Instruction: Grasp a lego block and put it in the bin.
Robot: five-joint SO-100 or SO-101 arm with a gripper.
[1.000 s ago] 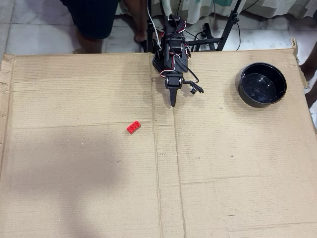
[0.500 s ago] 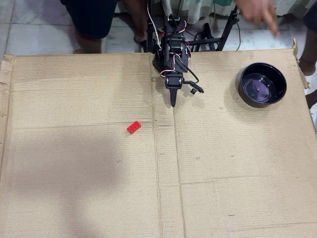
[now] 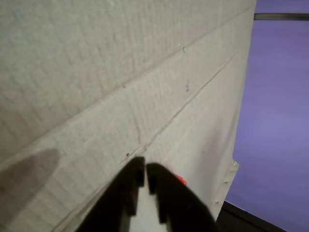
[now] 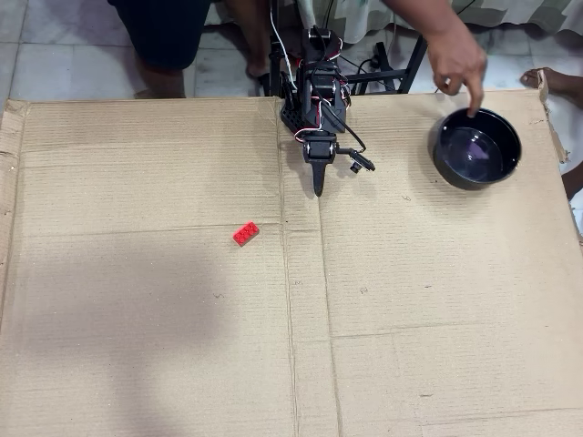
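In the overhead view the red lego block (image 4: 246,233) lies on the cardboard, to the left of and below my gripper (image 4: 318,187). The gripper is shut and empty, pointing down the sheet near the arm's base. The black bowl (image 4: 451,155) stands at the upper right, well apart from the gripper. In the wrist view the two black fingers (image 3: 166,193) rise from the bottom edge with their tips together, and the gripper (image 3: 145,166) holds nothing. A sliver of the red block (image 3: 181,180) shows just beside the right finger; the rest is hidden.
A person's hand (image 4: 458,56) reaches in from the top and touches the bowl's far rim with a finger. The cardboard sheet (image 4: 164,346) covers the table. Legs and cables are behind the arm's base (image 4: 314,82). The cardboard's edge (image 3: 239,121) shows in the wrist view.
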